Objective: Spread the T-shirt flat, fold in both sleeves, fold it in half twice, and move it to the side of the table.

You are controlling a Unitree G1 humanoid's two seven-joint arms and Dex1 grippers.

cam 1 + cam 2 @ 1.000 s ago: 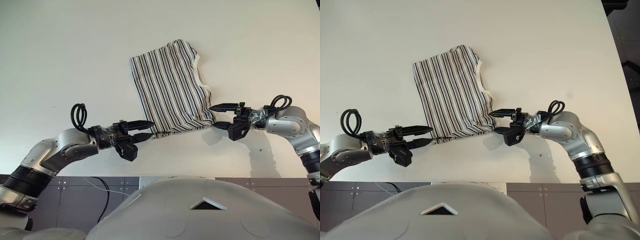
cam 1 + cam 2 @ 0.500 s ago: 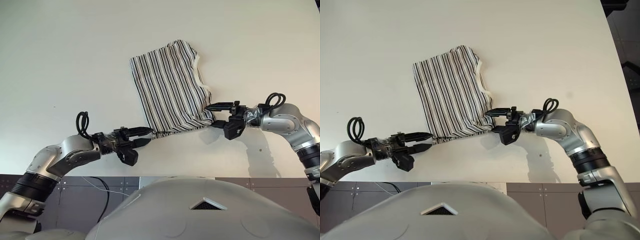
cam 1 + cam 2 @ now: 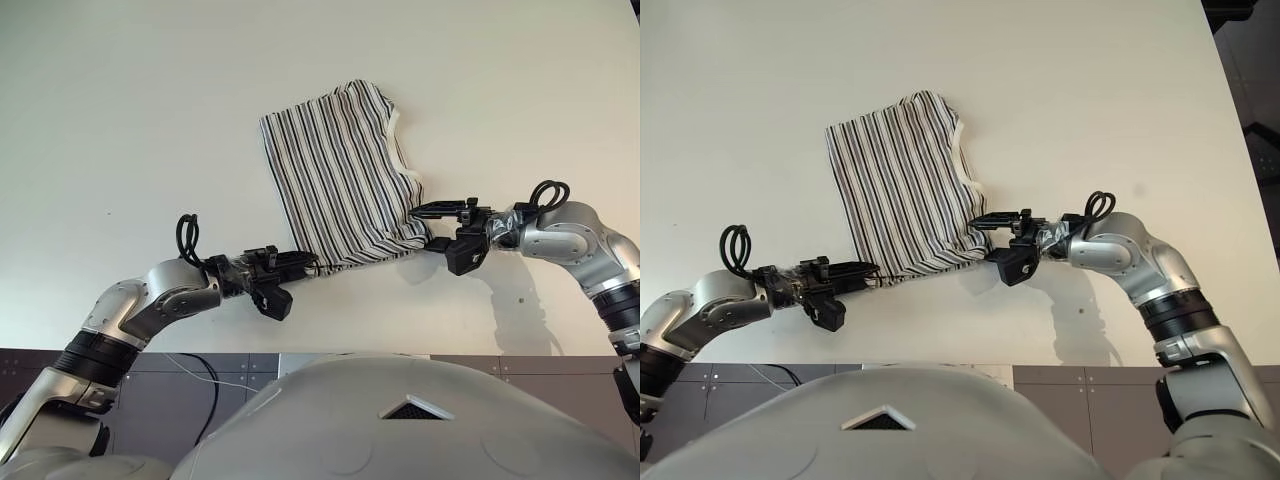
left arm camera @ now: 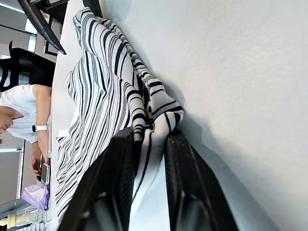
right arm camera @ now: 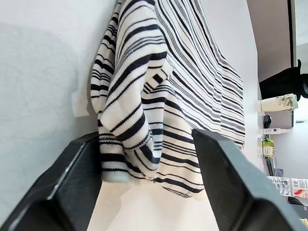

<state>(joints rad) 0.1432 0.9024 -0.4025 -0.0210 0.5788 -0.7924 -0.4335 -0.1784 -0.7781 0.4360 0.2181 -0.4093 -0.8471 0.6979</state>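
the folded t-shirt (image 3: pixel 340 175) lies in the middle of the table (image 3: pixel 130 120), a tilted black-and-white striped rectangle with pale collar trim on its 3 o'clock edge. the left gripper (image 3: pixel 303 263) pinches its 7 o'clock corner. the right gripper (image 3: pixel 425 227), fingers spread, straddles the bunched 4 o'clock corner.

The T-shirt (image 3: pixel 340 175) lies folded, so whatever is beneath its top layer is hidden. Its near left corner is covered by the left gripper's (image 3: pixel 310 263) fingers (image 4: pixel 115 183), which close on the cloth and run off the wrist view's edge. The right gripper's (image 3: pixel 422 227) fingers (image 5: pixel 226 178), set wide apart, are cut off likewise, and the shirt there runs out of view. The tabletop's (image 3: pixel 120 120) far edge lies beyond the head views.
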